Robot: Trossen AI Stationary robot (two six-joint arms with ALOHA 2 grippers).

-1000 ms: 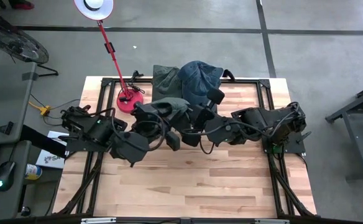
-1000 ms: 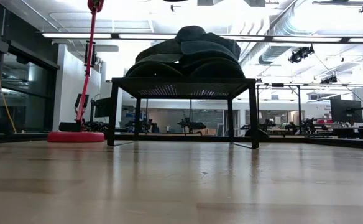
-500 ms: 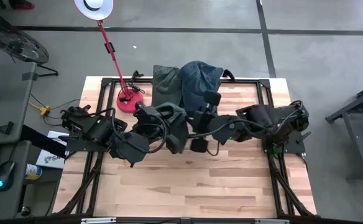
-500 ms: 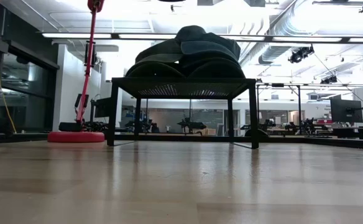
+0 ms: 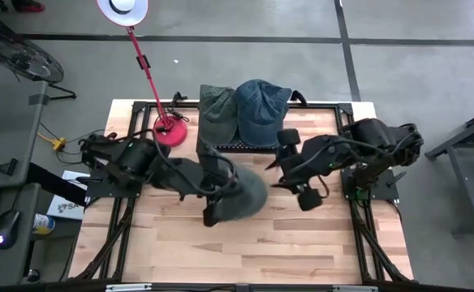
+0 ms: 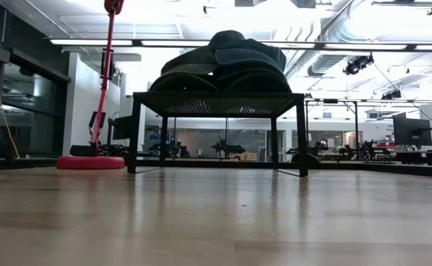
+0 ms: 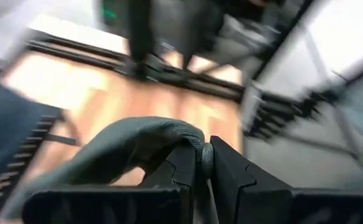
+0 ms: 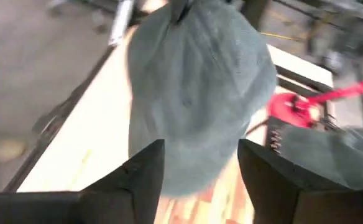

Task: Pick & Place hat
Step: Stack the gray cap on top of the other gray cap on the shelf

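The soft grey-green hat point(image 5: 241, 197), a limp cloth cap, is held over the table's middle, pinched by a fold of its edge in the left gripper point(image 7: 204, 163), whose fingers are clamped together on it. The right gripper point(image 8: 200, 163), at about three o'clock from the hat, is seen with fingers apart and empty. With so thin a pinch on floppy fabric, the hat could be lost in a quick swing and dropped short of its place.
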